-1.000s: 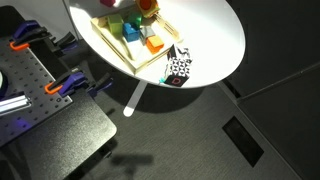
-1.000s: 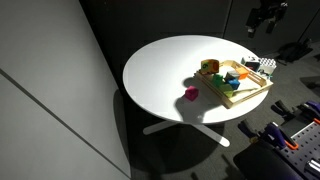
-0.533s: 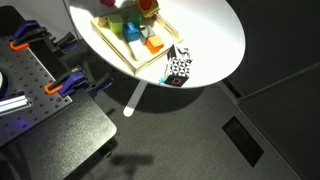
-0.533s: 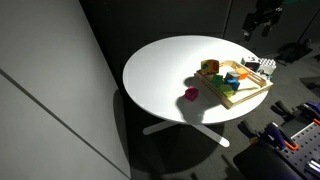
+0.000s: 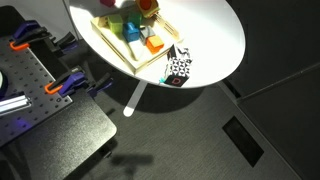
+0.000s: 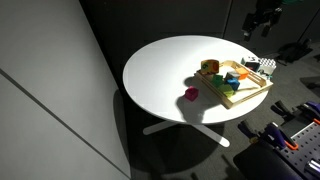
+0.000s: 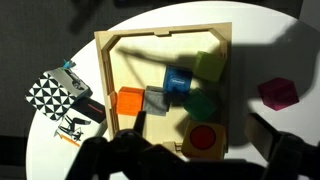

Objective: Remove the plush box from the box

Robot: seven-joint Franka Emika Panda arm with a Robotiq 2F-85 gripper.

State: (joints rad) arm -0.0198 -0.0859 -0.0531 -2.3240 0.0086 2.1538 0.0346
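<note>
Cube (image 7: 57, 95), black-white patterned, beside box (image 7: 135, 65); print unreadable.

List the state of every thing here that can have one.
gripper: open, empty, high above the table.
plush box: inside the box, not gripped.
box: flat on the table, not empty.
magenta cube: outside the box, on the table.
patterned cube: outside, beside the box.

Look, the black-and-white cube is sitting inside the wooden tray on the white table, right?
Not quite. The black-and-white cube is on the white table, but it sits outside the wooden tray, beside one of its walls, not inside it. The wrist view shows this most clearly.
</note>
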